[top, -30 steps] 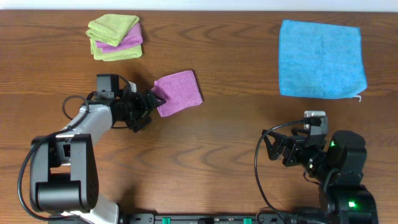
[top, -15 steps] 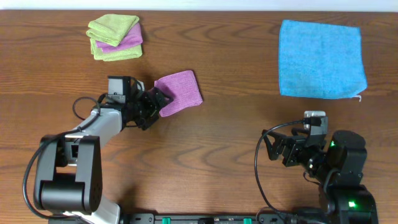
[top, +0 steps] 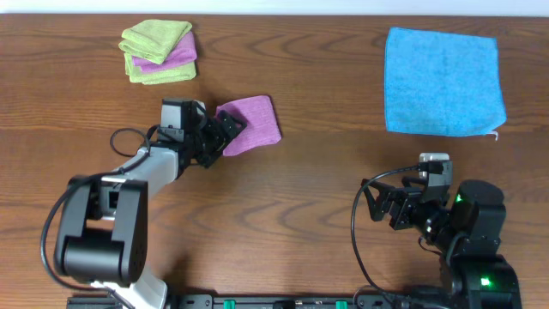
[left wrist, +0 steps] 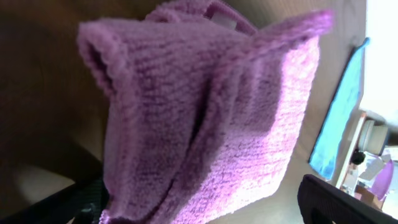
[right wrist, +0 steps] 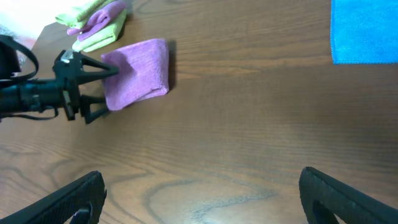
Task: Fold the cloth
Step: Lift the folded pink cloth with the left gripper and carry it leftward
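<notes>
The purple cloth (top: 256, 122) lies folded into a small rectangle left of the table's middle. It also shows in the right wrist view (right wrist: 140, 71). My left gripper (top: 225, 137) is open, its jaws on either side of the cloth's left edge. In the left wrist view the cloth (left wrist: 236, 124) fills the frame, rumpled, between the spread fingers (left wrist: 205, 208). My right gripper (top: 401, 206) is open and empty over bare wood at the front right; its fingers (right wrist: 199, 202) stand wide apart.
A bright blue square cloth (top: 442, 81) lies flat at the back right. A stack of lime-green cloths with a purple one between them (top: 159, 51) sits at the back left. The table (top: 326, 180) is dark wood.
My left gripper has moved right, up to and around the purple cloth's left edge, nudging the cloth slightly right. The right arm has not moved.
</notes>
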You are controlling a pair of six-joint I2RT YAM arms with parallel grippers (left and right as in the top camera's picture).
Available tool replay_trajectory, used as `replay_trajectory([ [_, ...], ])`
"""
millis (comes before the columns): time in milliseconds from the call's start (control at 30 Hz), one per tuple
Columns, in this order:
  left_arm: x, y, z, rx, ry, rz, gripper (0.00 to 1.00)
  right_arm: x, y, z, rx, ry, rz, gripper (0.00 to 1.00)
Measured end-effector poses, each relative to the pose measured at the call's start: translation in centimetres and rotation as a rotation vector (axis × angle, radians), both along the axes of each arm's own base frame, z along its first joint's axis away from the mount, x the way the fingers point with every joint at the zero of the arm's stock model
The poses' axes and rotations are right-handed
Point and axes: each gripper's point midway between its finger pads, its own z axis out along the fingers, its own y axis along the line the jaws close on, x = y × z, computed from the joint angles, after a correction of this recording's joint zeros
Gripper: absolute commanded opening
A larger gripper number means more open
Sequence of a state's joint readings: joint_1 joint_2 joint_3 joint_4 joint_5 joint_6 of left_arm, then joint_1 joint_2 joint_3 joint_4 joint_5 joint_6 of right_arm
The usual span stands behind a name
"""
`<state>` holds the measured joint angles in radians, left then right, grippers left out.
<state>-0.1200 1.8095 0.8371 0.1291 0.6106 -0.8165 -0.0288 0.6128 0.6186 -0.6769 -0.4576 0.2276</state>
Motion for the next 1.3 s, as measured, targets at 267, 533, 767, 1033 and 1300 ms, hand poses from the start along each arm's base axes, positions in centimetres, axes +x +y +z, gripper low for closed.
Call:
replay_trajectory([
  [267,1.9,-1.8,-1.4,-0.059,-0.065,-0.058,0.48,0.0,0.0,0.0,0.0,0.001,0.0,0.99],
  [533,2.2,-2.9,-2.4,-0.073,-0.116,-0.114,0.07,0.0,0.0,0.0,0.001,0.001,0.002,0.99],
  [767,2.2,-3.3,-2.7,-0.079,-0.163,-0.152,0.06,0.0,0.0,0.0,0.002,0.001,0.002,0.99],
  [1033,2.4,-3.8,-2.2,-0.115,-0.173,-0.182,0.06,0.0,0.0,0.0,0.002,0.001,0.002,0.99],
  [1300,6.6,-4.5,2.4,-0.174,-0.207,-0.128,0.06,0.0,0.0,0.0,0.002,0.001,0.002,0.99],
])
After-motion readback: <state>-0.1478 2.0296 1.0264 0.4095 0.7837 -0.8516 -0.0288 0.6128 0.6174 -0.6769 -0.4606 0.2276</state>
